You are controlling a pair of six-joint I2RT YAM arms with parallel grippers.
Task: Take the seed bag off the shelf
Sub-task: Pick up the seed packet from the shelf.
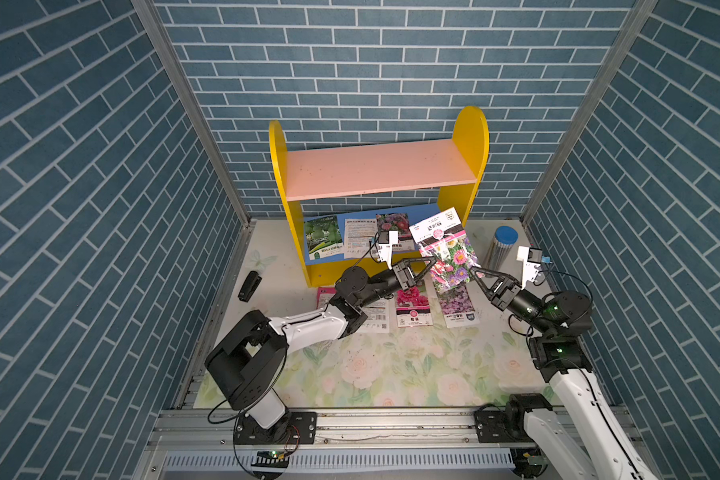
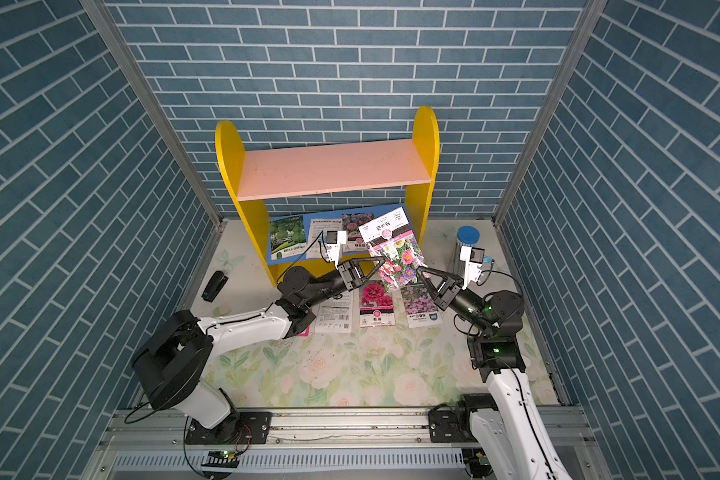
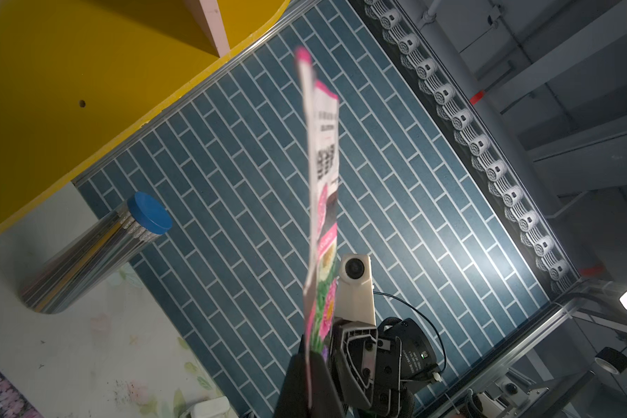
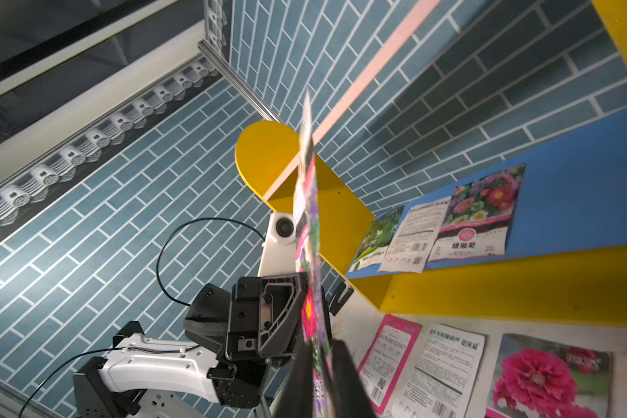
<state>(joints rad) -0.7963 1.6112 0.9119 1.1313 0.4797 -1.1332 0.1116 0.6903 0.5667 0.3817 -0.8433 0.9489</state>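
Seed bag [image 1: 445,253] held in the air, clear of the shelf [image 1: 381,166], before its right end.
The left gripper [image 1: 432,262] is clamped shut on the bag's left edge. The bag is tilted above packets [image 1: 412,309] laid on the bench [image 1: 391,365]. The right gripper [image 1: 472,272] is seen with jaws slightly parted around its right edge.

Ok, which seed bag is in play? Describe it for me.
Find the yellow shelf at the back wall. Before its right side panel, the seed bag hangs in the air between the left gripper and right gripper. Other bags lie flat on the blue board or table; only this one is raised and tilted.
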